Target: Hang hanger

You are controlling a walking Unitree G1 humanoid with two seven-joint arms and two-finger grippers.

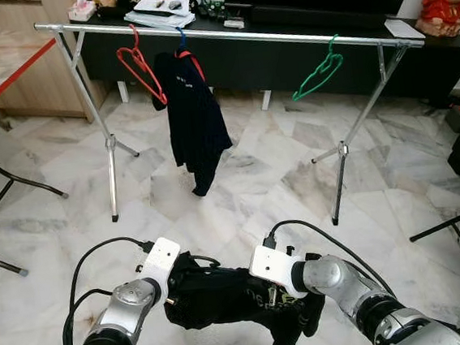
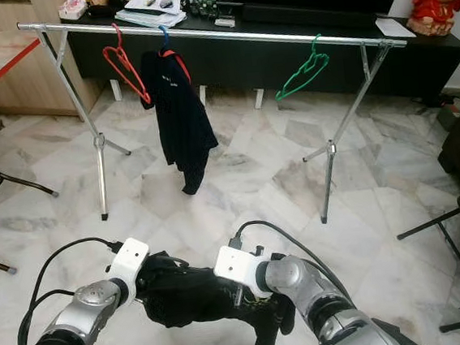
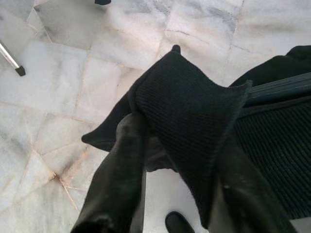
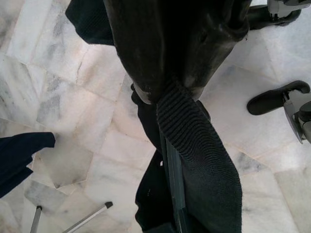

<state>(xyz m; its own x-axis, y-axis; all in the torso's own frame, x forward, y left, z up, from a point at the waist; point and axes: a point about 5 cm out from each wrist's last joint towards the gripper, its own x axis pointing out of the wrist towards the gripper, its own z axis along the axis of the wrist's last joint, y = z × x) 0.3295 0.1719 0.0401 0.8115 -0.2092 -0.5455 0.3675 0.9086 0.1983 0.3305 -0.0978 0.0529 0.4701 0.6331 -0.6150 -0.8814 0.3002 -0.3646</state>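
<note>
We hold the black garment (image 1: pixel 226 297) at 6 o'clock, left pincer (image 1: pixel 175 296) open around it and right pincer (image 1: pixel 268 295) clamped on it; its hanger could slip out before reaching the rail (image 1: pixel 282 37) at 12.

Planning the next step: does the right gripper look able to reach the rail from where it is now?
Probably not yet. The right gripper is shut on the black garment low near the robot, and the rail stands across open marble floor; nothing blocks walking closer.
</note>
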